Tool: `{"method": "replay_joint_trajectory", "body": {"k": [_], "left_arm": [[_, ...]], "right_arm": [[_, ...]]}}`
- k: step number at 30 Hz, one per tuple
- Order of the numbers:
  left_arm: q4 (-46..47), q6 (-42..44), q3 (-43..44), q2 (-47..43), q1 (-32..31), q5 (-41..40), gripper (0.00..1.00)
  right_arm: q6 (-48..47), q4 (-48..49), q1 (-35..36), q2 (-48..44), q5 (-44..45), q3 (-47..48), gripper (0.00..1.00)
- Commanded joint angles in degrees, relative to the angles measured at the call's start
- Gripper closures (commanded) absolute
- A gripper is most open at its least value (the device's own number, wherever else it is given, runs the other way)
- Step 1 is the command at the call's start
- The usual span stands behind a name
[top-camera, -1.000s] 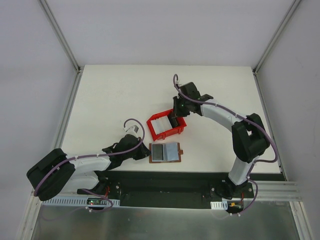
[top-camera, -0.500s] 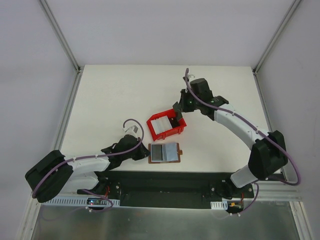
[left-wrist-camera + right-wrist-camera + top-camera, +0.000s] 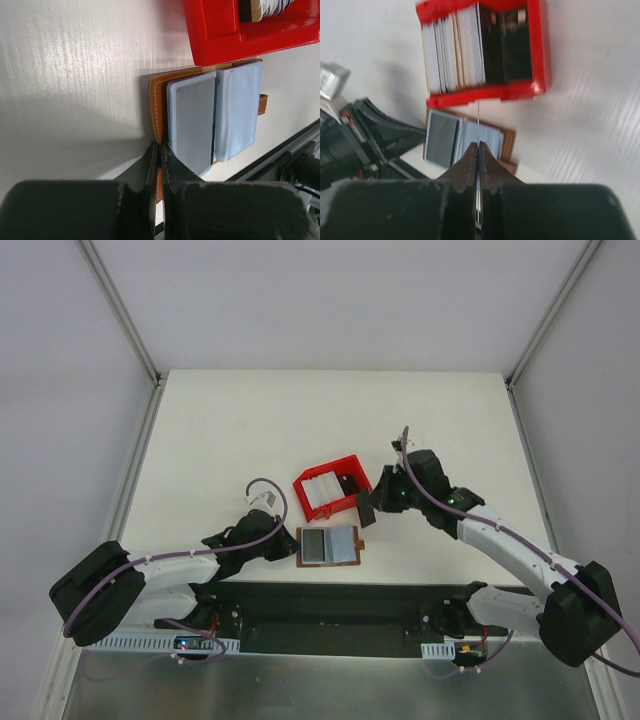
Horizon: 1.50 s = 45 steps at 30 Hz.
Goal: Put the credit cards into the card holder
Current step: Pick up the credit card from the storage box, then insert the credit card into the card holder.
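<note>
Pinching credit card (image 3: 478,117) edge-on in closed right hand (image 3: 478,146) | left hand (image 3: 161,152) clamping card holder (image 3: 159,102) | risk: card twisting in thin grip, missing holder

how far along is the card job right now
Done: the wallet lies open, and the left gripper is shut on its brown edge. In hand: the right gripper pinches one thin card edge-on, beside the red tray. Left: slide it in, then the stack in the tray. Whether any card is already filed is unclear.
</note>
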Motion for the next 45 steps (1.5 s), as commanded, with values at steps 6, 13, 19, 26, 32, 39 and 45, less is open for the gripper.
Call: {"method": "replay_joint_trajectory", "body": {"k": [6,13,19,26,32,39,45], "left_arm": [[-7.0,1.4,-2.0,0.0,0.5,-0.1,1.0],[-7.1,1.6,-2.0,0.4,0.5,0.1,1.0],[-6.8,1.5,-2.1,0.6,0.5,0.2,1.0],[-6.3,1.7,-2.1,0.9,0.5,0.4,1.0],[-6.1,1.5,-2.3,1.2,0.5,0.4,1.0],[-6.2,0.7,-2.8,1.4,0.5,-0.2,1.0],[-6.3,0.0,-2.9,2.3,0.5,-0.3,1.0]], "right_arm": [[14.1,6.7,11.3,-6.1,7.4,-14.8,1.0],[15.1,8.9,13.4,-1.8,9.4,-15.2,1.0],[14.1,7.2,15.7,2.1,13.0,-13.2,1.0],[14.0,7.6,19.2,8.1,14.4,-10.4,1.0],[15.5,14.3,21.3,11.8,11.9,-7.7,1.0],[15.8,17.1,24.6,11.8,8.4,-3.7,1.0],[16.0,18.6,25.8,13.9,5.6,-1.8,0.99]]}}
